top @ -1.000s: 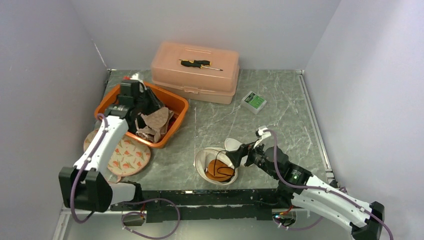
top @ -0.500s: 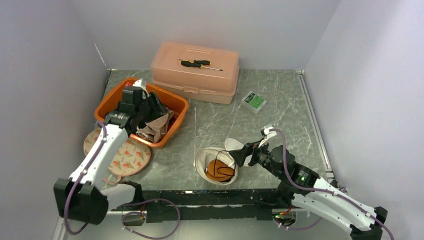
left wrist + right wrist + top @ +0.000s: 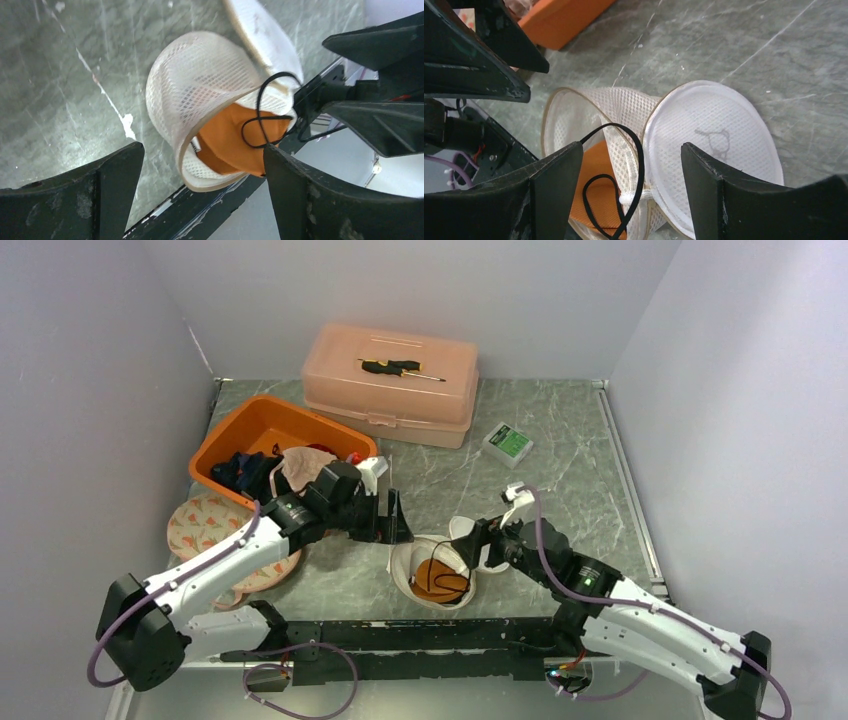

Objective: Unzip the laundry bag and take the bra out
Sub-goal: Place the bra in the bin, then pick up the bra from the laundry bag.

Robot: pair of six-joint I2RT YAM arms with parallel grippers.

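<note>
The orange bra (image 3: 225, 142) sat inside the mesh laundry bag (image 3: 200, 75) at the desk's (image 3: 560, 430) near edge — much of it showed through its mouth. The left hand (image 3: 202, 150) gaped wide above it, empty; the right hand (image 3: 631, 150) stood at the bag's rim — its fingers closing.

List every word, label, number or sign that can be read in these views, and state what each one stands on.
Nothing here can be read as text.
Green and white box: it carries a printed label, too small to read.
Round flap of the mesh laundry bag: a faint dark squiggle, not legible as letters.
Pink toolbox: no lettering visible.
</note>
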